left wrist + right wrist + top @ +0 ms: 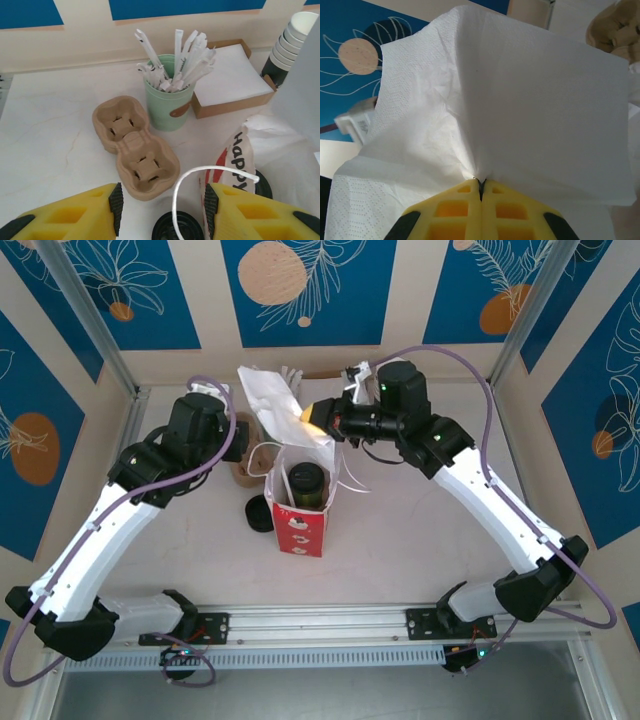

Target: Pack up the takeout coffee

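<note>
While the right gripper [318, 418] pinches a napkin [520, 100], the takeout coffee [305, 481] stands bagged near it.

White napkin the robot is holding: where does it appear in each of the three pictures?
Top external: white napkin centre-top, beyond the red bag, in the right pincer.
Left wrist: napkin is the pale sheet at the right edge.
Right wrist: napkin spreads above the shut pincer.
Shared landmark: brown cup carrier.
</note>
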Action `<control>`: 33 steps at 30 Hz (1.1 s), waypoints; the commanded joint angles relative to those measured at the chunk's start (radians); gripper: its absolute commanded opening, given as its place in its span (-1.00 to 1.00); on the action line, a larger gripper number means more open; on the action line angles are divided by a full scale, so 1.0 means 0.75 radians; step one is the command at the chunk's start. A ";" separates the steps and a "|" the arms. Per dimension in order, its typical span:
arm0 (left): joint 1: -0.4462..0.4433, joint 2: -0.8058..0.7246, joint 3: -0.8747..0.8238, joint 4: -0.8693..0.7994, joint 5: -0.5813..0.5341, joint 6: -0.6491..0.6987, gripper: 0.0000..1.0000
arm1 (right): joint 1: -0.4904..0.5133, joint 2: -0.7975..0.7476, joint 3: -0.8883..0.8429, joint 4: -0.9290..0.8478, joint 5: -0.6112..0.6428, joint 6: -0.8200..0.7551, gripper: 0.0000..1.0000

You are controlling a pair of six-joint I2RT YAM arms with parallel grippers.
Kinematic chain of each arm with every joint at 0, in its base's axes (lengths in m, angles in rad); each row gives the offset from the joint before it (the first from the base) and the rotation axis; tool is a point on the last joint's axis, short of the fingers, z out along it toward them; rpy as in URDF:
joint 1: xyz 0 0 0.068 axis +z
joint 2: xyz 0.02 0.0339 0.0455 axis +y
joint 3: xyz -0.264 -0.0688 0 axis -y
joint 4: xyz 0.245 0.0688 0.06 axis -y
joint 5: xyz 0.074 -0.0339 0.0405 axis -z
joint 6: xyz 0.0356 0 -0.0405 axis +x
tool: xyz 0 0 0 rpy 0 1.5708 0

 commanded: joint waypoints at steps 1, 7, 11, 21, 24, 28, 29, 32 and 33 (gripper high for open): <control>0.027 -0.025 0.020 -0.028 -0.019 0.035 -0.04 | 0.026 -0.015 -0.055 0.003 0.104 -0.008 -1.00; 0.042 -0.018 0.010 -0.021 0.001 0.035 -0.04 | 0.055 -0.024 -0.187 -0.037 0.224 -0.026 -1.00; 0.048 -0.010 0.004 -0.017 0.017 0.037 -0.04 | 0.076 -0.007 -0.202 -0.139 0.335 -0.080 -1.00; 0.051 -0.010 -0.013 -0.006 0.031 0.037 -0.04 | 0.157 0.111 -0.083 -0.403 0.564 -0.205 -1.00; 0.053 -0.013 -0.020 -0.006 0.030 0.037 -0.04 | 0.183 0.162 -0.017 -0.491 0.623 -0.239 -1.00; 0.054 -0.018 -0.032 -0.006 0.030 0.031 -0.04 | 0.221 0.197 0.023 -0.557 0.726 -0.261 -1.00; 0.055 -0.021 -0.035 -0.005 0.032 0.031 -0.04 | 0.229 0.202 0.025 -0.566 0.753 -0.262 -1.00; 0.055 -0.024 -0.045 -0.001 0.031 0.031 -0.05 | 0.247 0.225 0.043 -0.611 0.827 -0.273 -1.00; 0.057 -0.026 -0.049 0.000 0.032 0.030 -0.04 | 0.251 0.237 0.057 -0.634 0.847 -0.282 -1.00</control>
